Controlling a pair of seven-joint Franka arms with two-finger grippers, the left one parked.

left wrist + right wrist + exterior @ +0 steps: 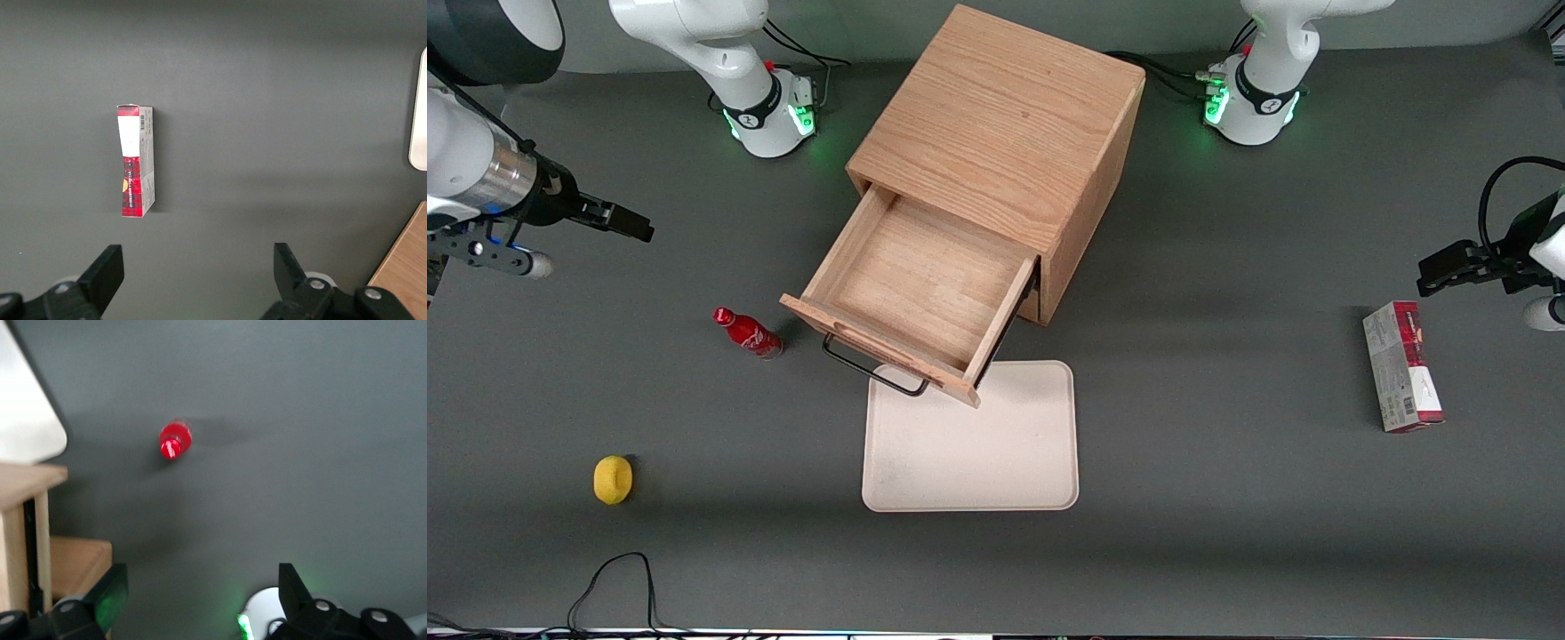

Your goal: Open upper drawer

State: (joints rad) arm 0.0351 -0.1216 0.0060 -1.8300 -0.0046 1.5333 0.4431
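Observation:
The light-oak cabinet (1005,124) stands mid-table. Its upper drawer (916,284) is pulled far out and its inside is empty. The drawer's thin black bar handle (871,373) hangs over the far left corner of a tray. The lower drawer is hidden under the upper one. My gripper (640,229) hovers above the table toward the working arm's end, well apart from the drawer and handle. In the right wrist view the gripper (201,580) is open and holds nothing, and a corner of the oak drawer (27,483) shows.
A red bottle (749,333) lies beside the drawer front and also shows in the right wrist view (175,440). A beige tray (969,444) lies in front of the cabinet. A yellow object (613,479) sits nearer the camera. A red-and-white box (1400,366) lies toward the parked arm's end.

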